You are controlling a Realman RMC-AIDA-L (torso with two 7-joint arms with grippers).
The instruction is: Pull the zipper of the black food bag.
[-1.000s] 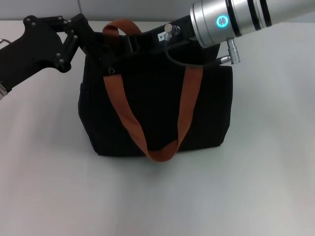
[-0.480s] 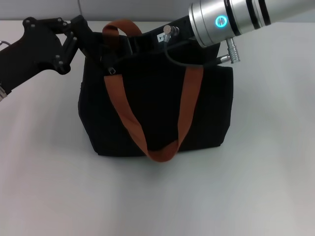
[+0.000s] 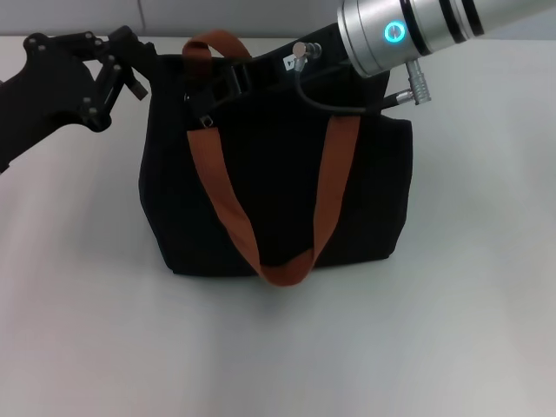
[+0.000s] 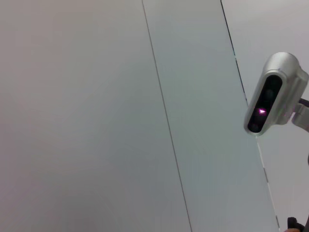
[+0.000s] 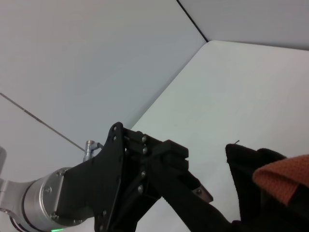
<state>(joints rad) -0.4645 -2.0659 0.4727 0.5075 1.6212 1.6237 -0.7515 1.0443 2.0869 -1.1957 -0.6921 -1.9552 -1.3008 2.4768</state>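
Observation:
The black food bag stands upright in the middle of the white table, with its orange-brown straps draped over the front. My right gripper reaches in from the right on a silver arm and lies on the bag's top edge near the left end. The zipper pull is hidden there. My left gripper is closed on the bag's top left corner. The right wrist view shows the left gripper holding the bag's corner.
The white table spreads out around the bag on all sides. A black cable from the right wrist loops over the bag's top. The left wrist view shows only a grey wall and a silver camera housing.
My left gripper still holds the bag's top left corner. The right arm has shifted slightly toward the back.

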